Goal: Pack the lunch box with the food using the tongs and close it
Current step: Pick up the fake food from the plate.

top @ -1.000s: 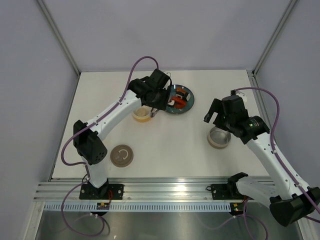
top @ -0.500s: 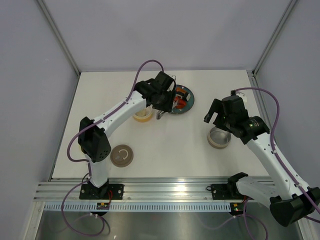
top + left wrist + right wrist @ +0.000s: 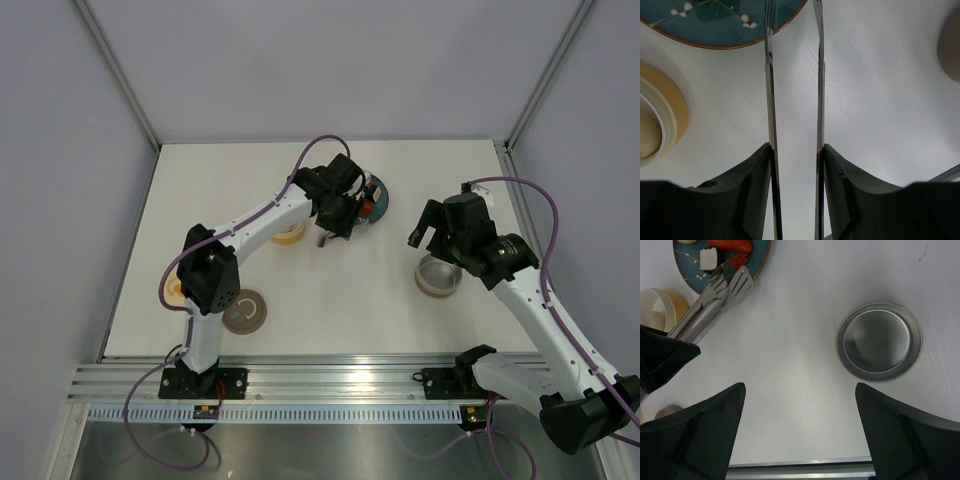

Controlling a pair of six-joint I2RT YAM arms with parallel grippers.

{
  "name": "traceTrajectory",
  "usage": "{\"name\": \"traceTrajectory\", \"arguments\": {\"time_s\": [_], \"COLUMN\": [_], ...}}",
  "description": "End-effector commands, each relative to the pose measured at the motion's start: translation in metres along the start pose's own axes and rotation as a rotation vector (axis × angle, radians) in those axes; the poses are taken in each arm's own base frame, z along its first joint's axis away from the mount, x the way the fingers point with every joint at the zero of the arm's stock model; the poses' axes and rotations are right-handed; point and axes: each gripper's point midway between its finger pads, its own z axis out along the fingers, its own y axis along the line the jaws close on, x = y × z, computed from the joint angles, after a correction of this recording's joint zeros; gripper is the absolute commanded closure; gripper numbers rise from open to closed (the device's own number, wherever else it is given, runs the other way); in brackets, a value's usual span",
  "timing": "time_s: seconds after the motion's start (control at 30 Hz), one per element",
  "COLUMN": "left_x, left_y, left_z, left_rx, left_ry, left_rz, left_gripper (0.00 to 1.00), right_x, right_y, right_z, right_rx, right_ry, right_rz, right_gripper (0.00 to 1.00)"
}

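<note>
The food, a red-orange sausage with a white-and-black sushi bit at its 8 o'clock, lies on the teal plate near the far middle of the table. In the right wrist view the tongs run from 8 o'clock up toward 2 o'clock. Their flat tips rest over the plate's near rim, and the food lies just beyond them at about 11 o'clock.

The left end effector clamps the tongs partway along, a finger pressed on each arm. The two arms run nearly parallel with a gap between them, and nothing is pinched at the tips. From its own camera the long axis points straight to 12 o'clock, with the plate rim at 11. To my eye a short push along that axis would bring the tips around a piece.

The right end effector hangs fully open and empty over the steel container, well apart from the plate, so the left arm is the nearer.
</note>
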Motion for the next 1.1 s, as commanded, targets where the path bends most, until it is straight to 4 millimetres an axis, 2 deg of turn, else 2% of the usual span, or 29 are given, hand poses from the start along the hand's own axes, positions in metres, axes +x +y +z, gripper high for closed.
{"name": "traceTrajectory", "arguments": {"time_s": [0.0,0.23,0.47,0.6,1.07], "left_x": [-0.025,-0.031,-0.038,-0.045,-0.041], "left_y": [-0.007,-0.004,0.007,0.007,0.012], "left_z": [-0.017,-0.025,-0.021,-0.02,0.003], "left_rx": [0.032,-0.004,-0.069,-0.07,-0.099], "left_ry": [-0.079,-0.11,-0.133,-0.178,-0.145], "left_rz": [0.073,0.115,0.125,0.12,0.115], "left_gripper": [0.54,0.54,0.55,0.55,0.53], "right_x": [-0.006,-0.007,-0.007,-0.008,-0.007], "right_y": [0.001,0.002,0.003,0.003,0.003], "right_z": [-0.001,0.001,0.003,0.002,0.001], "right_rx": [-0.001,0.0,0.0,0.0,0.001], "right_ry": [-0.029,-0.028,-0.022,-0.026,-0.025], "right_rz": [0.01,0.005,0.005,0.006,0.007], "right_gripper": [0.0,0.01,0.0,0.0,0.01]}}
